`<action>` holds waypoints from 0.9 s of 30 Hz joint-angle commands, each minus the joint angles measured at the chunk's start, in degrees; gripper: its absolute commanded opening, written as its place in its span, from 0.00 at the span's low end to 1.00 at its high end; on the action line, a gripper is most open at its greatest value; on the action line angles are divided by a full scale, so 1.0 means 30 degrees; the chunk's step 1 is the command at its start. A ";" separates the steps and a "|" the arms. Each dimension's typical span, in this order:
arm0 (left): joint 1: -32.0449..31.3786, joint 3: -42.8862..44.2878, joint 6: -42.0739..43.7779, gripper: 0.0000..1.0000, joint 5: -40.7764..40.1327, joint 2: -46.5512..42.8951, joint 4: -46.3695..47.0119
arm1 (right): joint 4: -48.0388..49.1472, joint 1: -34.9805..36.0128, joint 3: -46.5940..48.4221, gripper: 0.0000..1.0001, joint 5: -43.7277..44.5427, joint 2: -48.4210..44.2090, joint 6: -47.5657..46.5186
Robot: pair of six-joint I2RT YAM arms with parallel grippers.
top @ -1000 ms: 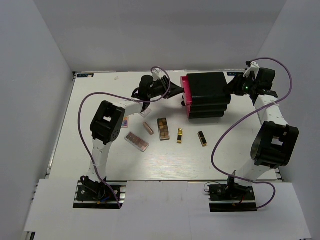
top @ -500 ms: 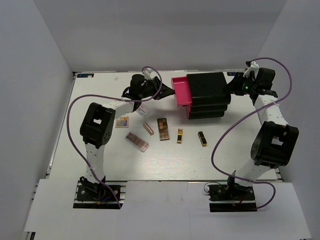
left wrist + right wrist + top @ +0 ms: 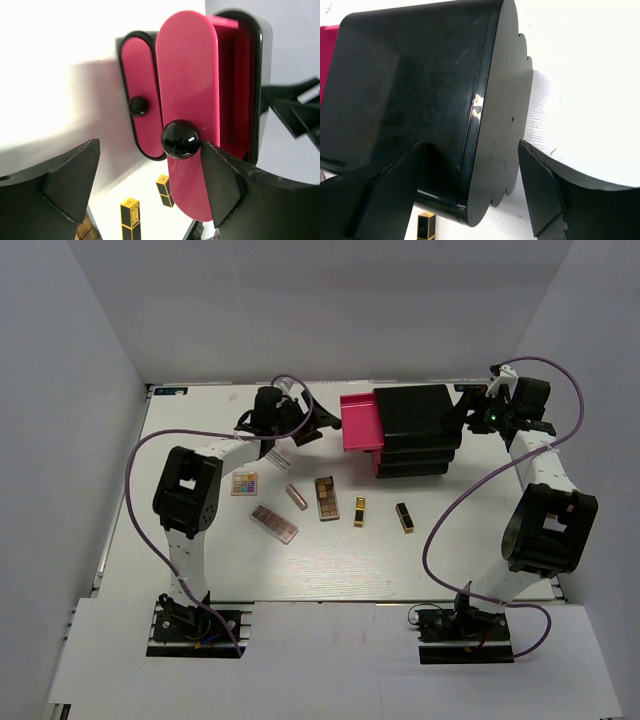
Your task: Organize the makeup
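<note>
The makeup lies on the white table (image 3: 200, 570): a brown palette (image 3: 326, 497), a pink palette (image 3: 274, 523), a small colourful palette (image 3: 244, 483), a rose-gold tube (image 3: 296, 496), a white card (image 3: 281, 454) and two gold-and-black lipsticks (image 3: 359, 511) (image 3: 404, 517). My left gripper (image 3: 325, 422) (image 3: 150, 170) is open, and the black knob (image 3: 180, 139) of the pulled-out pink drawer (image 3: 360, 422) sits between its jaws, close to the right finger (image 3: 225, 185). My right gripper (image 3: 465, 415) (image 3: 470, 185) is open, straddling the back edge of the black box (image 3: 420, 90).
The black drawer box (image 3: 420, 430) stands at the back right of the table, its top pink drawer sticking out to the left. A lower pink drawer front (image 3: 142, 100) is closed. Grey walls enclose the table on three sides.
The top pink drawer has slid out to the left with my left gripper on its knob. Both grippers' jaws have now spread wide; the left has let go of the knob.
</note>
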 commanded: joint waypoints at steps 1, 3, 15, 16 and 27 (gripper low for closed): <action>0.0507 0.0102 0.0752 0.92 -0.1357 -0.2731 -0.1345 | -0.0161 -0.0002 -0.0143 0.80 0.0004 -0.1352 -0.0477; 0.0683 0.0190 0.1132 0.93 -0.1651 -0.3199 -0.1667 | -0.0044 -0.0031 -0.0347 0.81 0.0209 -0.1848 -0.0476; 0.1413 -0.0948 0.3913 0.80 -0.2174 -0.6303 -0.5267 | -0.0688 -0.0032 -0.2219 0.74 -0.0780 -0.6239 -0.3988; 0.1415 -0.2170 0.4149 0.72 -0.2266 -0.6800 -0.5475 | -0.1037 0.0027 -0.2629 0.71 -0.1540 -0.6855 -0.5181; 0.1796 -0.8448 0.8948 0.57 -0.5338 -1.5116 -0.9782 | -0.5962 0.3510 -0.8753 0.42 -0.4657 -1.3452 -1.0027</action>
